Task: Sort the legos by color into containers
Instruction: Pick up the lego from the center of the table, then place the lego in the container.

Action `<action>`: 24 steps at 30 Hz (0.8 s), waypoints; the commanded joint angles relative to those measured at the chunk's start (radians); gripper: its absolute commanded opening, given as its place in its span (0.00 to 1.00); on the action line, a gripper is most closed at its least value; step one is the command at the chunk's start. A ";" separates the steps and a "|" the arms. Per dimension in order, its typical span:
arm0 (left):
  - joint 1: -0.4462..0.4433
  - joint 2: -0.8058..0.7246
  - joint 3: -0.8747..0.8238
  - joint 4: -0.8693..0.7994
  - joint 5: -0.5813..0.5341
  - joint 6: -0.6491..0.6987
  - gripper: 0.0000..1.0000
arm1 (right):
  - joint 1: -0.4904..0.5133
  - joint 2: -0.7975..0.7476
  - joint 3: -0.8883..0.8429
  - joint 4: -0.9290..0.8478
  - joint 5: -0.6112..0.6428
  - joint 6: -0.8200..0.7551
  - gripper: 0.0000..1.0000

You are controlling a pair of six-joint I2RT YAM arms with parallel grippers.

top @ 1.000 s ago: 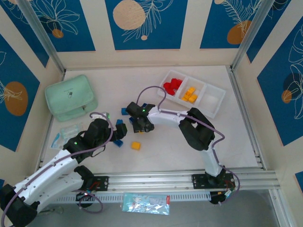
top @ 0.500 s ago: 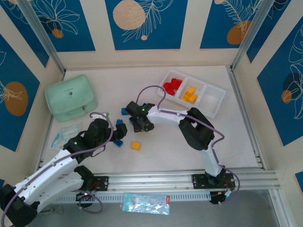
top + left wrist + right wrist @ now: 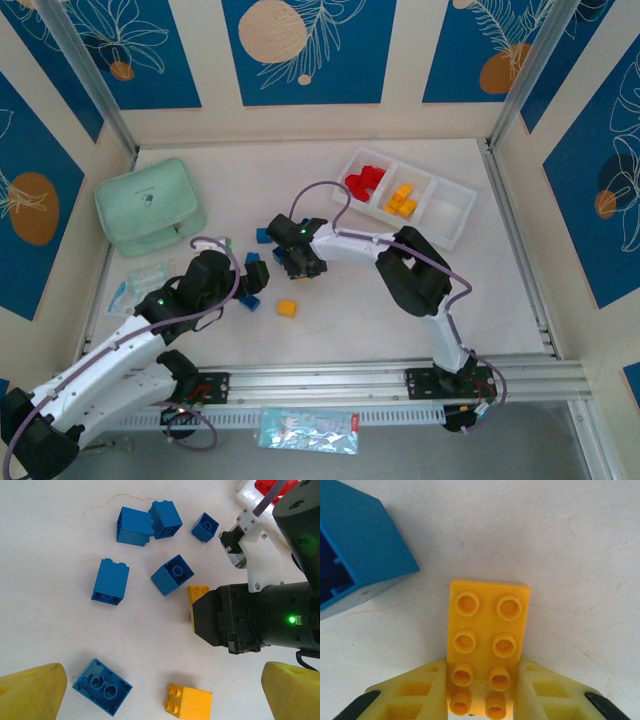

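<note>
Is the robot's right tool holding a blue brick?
No, the right tool is shut on a long yellow studded plastic brick; the blue plastic brick lies apart, untouched.

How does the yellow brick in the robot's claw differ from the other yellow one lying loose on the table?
The clamped brick is long, with eight studs; the loose brick is short and stubby. The clamped brick sits squeezed in the right gripper; the loose brick lies free, touched by nothing, tipped with its studs sideways. Both are yellow-orange.
</note>
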 commanded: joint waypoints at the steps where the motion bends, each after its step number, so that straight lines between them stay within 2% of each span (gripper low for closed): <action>1: 0.012 0.008 0.018 0.018 0.027 0.016 0.99 | -0.014 -0.084 -0.032 0.019 0.008 -0.016 0.28; 8: 0.013 0.086 0.058 0.081 0.131 0.036 0.99 | -0.090 -0.264 -0.133 0.021 0.032 -0.042 0.28; 15: 0.009 0.215 0.094 0.193 0.228 0.035 0.99 | -0.285 -0.423 -0.203 0.005 0.037 -0.114 0.29; 20: -0.015 0.326 0.133 0.271 0.275 0.033 0.99 | -0.469 -0.433 -0.189 0.007 0.022 -0.163 0.29; 24: -0.032 0.411 0.177 0.307 0.291 0.041 0.99 | -0.600 -0.360 -0.116 0.027 -0.002 -0.198 0.29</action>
